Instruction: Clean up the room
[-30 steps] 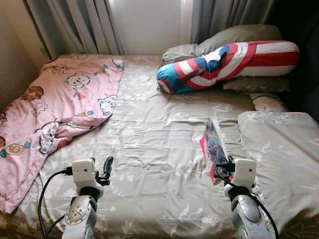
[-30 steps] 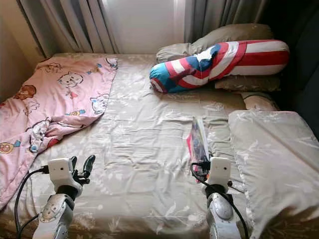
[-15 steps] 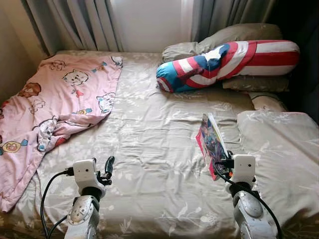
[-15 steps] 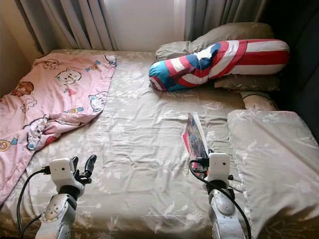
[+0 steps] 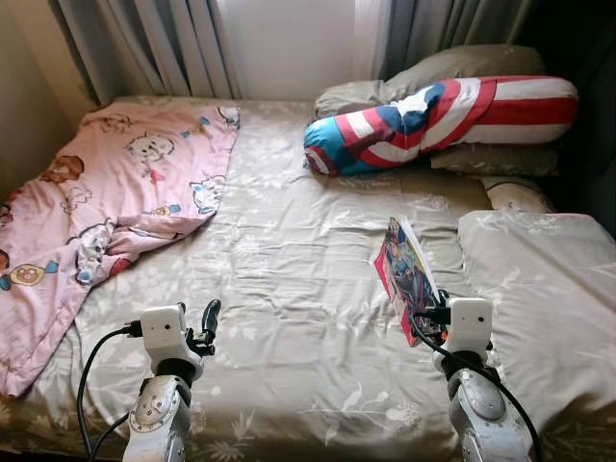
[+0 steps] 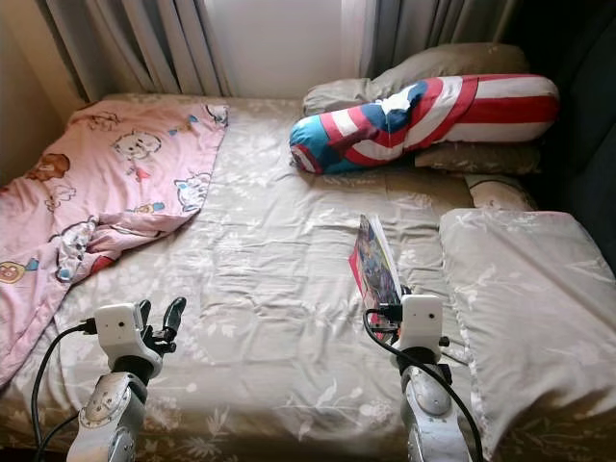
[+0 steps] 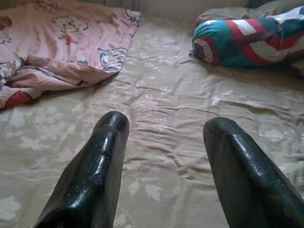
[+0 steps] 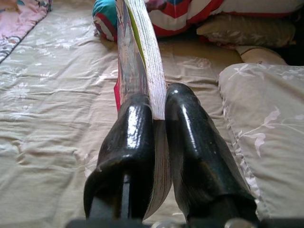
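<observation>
Pink blanket [image 5: 115, 192]: rumpled on the bed's [image 5: 289, 289] left side
Left claw [image 7: 164, 142]: fingers spread wide, empty — above the sheet
Book [image 5: 406, 274]: upright on edge, beside the grey pillow [image 5: 539, 279]
Right claw [image 8: 159, 123]: clamped on the book's lower edge

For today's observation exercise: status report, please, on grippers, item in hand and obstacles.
Right gripper shut on book, held edge-up above bed. Left gripper open, above the sheet. Pink blanket and striped bolster lie apart.
</observation>
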Available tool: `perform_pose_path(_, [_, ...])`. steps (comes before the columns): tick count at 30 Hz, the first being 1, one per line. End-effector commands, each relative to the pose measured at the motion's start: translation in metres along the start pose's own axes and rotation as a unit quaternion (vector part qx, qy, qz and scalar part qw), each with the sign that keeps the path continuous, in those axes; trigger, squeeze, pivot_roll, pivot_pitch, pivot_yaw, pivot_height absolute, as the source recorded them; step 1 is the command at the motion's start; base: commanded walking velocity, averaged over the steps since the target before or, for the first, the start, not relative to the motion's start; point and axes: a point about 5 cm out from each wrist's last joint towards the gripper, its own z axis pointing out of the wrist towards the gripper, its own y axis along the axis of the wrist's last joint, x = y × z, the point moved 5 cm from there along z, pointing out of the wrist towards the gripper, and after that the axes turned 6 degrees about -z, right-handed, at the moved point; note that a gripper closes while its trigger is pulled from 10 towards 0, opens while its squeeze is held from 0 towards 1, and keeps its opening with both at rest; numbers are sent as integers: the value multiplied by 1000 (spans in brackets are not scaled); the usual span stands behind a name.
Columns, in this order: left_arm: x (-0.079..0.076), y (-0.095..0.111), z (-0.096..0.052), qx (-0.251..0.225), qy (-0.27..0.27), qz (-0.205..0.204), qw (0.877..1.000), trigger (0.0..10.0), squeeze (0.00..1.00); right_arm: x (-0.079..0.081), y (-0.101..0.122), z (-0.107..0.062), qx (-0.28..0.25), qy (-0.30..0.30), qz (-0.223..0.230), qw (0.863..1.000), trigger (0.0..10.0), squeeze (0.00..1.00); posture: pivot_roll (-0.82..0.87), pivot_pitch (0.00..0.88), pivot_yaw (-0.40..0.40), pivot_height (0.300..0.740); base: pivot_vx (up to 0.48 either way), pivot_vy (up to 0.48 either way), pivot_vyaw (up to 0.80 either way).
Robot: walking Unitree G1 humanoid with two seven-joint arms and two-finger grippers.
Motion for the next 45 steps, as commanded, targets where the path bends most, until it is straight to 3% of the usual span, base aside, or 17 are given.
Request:
perform_pose_path(1, [1, 1, -1, 0, -2, 5, 1000, 10000, 0, 0, 14, 2, -31, -3, 1, 1000, 10000, 0, -36, 37, -18, 684, 0, 0, 0])
perform_pose_path(8, [1, 1, -1, 1, -3, 7, 1000, 10000, 0, 3, 11, 4, -19, 2, -4, 1000, 10000, 0, -32, 28, -15, 684, 0, 0, 0])
perform_pose_path(13, [1, 1, 0, 2, -5, 7, 1000, 10000, 0, 5, 12, 5, -25, 4, -3, 1000, 10000, 0, -31, 31, -15, 656, 0, 0, 0])
perform_pose_path(45, [-6, -4, -2, 15, -22, 11, 1000, 10000, 0, 6, 8, 3, -19, 3, 3, 1000, 10000, 0, -22, 52, -15, 656, 0, 0, 0])
